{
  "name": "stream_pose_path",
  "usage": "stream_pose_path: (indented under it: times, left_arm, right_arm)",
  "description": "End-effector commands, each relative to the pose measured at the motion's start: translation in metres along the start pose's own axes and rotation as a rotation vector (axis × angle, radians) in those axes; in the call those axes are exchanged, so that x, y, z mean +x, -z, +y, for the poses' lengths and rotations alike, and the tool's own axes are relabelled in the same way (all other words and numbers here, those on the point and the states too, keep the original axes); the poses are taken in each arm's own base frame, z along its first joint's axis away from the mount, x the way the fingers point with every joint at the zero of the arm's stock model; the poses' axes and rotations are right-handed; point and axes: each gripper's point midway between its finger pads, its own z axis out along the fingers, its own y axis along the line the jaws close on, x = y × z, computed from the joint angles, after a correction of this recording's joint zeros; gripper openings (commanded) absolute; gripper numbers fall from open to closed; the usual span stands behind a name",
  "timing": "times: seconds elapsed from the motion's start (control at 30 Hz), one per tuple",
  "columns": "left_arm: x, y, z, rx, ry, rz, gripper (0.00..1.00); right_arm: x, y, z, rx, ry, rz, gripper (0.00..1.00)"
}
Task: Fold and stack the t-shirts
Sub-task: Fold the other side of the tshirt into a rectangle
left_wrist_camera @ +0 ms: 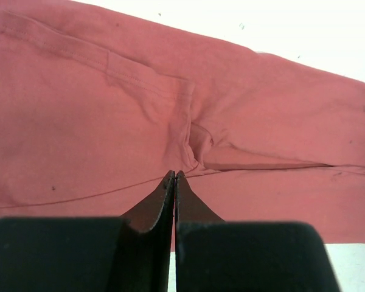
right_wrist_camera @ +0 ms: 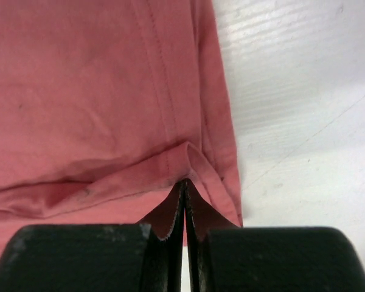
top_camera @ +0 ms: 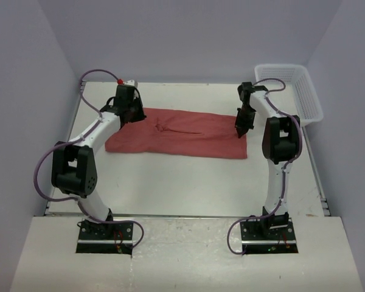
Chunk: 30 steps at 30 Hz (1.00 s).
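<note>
Plain brick-red cloth t-shirt lies folded in a long strip across the far half of the white table, btw the two arms. Left gripper at its far-left end, jaws pressed together, tips above the cloth; not gripping it. Right gripper at shirt's right edge, jaws closed, nipping a raised ridge of fabric by the hem. White plastic mesh basket far right, apart from shirt.

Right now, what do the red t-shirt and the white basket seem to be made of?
The t-shirt looks like thin, soft, matte knit cloth, possibly cotton: it shows stitched hems and limp creases. The basket looks like white moulded plastic, with stiff open mesh walls that hold their shape; its sheen is too small to judge.
</note>
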Motion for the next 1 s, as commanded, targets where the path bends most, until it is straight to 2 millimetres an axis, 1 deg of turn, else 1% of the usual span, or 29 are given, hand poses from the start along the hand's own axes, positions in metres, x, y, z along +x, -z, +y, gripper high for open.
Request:
stream_pose_path:
  times: [0.0,0.03,0.07,0.1,0.23,0.3,0.33,0.37,0.4,0.47,0.53,0.57,0.6,0.7,0.77,0.8,0.87,0.9,0.97]
  left_arm:
    - [-0.018,0.024,-0.015,0.066,0.019,-0.081,0.00]
    - [-0.016,0.025,-0.015,0.069,0.031,-0.081,0.00]
    - [-0.017,0.030,-0.016,0.076,0.034,-0.093,0.00]
    - [-0.012,0.031,-0.014,0.075,0.035,-0.087,0.00]
    - [-0.009,0.037,-0.009,0.057,0.049,-0.100,0.00]
    - [-0.008,0.043,-0.008,0.056,0.055,-0.101,0.00]
    - [-0.010,0.046,-0.009,0.058,0.056,-0.106,0.00]
    - [-0.012,0.049,-0.010,0.061,0.055,-0.112,0.00]
    - [-0.012,0.051,-0.010,0.062,0.055,-0.113,0.00]
    - [-0.015,0.057,-0.011,0.067,0.050,-0.125,0.00]
    - [-0.016,0.058,-0.012,0.068,0.050,-0.127,0.00]
    - [-0.018,0.060,-0.012,0.071,0.050,-0.134,0.00]
    - [-0.017,0.060,-0.012,0.070,0.049,-0.133,0.00]
    - [-0.017,0.061,-0.014,0.079,0.053,-0.136,0.00]
    - [-0.015,0.060,-0.013,0.078,0.054,-0.130,0.00]
    - [-0.016,0.061,-0.014,0.081,0.059,-0.133,0.00]
    - [-0.014,0.060,-0.014,0.085,0.060,-0.129,0.00]
    - [-0.013,0.060,-0.014,0.084,0.061,-0.128,0.00]
    - [-0.011,0.058,-0.013,0.086,0.062,-0.127,0.00]
  right_arm:
    - [-0.016,0.009,-0.008,0.030,-0.006,-0.031,0.00]
    - [-0.017,0.005,-0.009,0.038,-0.008,-0.021,0.00]
    - [-0.019,0.005,-0.009,0.041,-0.009,-0.019,0.00]
    - [-0.020,0.007,-0.009,0.040,-0.008,-0.017,0.00]
    - [-0.020,0.003,-0.008,0.038,0.004,-0.002,0.00]
    - [-0.020,0.006,-0.007,0.023,0.019,0.020,0.00]
    - [-0.017,0.001,-0.005,0.015,0.029,0.052,0.01]
    - [-0.016,0.000,-0.006,0.018,0.042,0.064,0.01]
    - [-0.015,0.004,-0.006,0.019,0.043,0.075,0.01]
    - [-0.013,0.002,-0.006,0.019,0.039,0.075,0.00]
    - [-0.016,0.002,-0.014,0.056,0.008,0.024,0.00]
    - [-0.023,0.018,-0.017,0.054,-0.014,-0.043,0.00]
    - [-0.022,0.010,-0.019,0.059,-0.015,-0.073,0.00]
    - [-0.029,0.022,-0.020,0.030,-0.017,-0.176,0.00]
    - [-0.030,0.024,-0.025,0.044,-0.011,-0.210,0.00]
    - [-0.033,0.031,-0.030,0.062,-0.011,-0.242,0.00]
    - [-0.037,0.033,-0.031,0.053,0.000,-0.284,0.00]
    - [-0.040,0.046,-0.031,0.037,-0.002,-0.327,0.00]
    - [-0.044,0.053,-0.031,0.022,-0.007,-0.381,0.00]
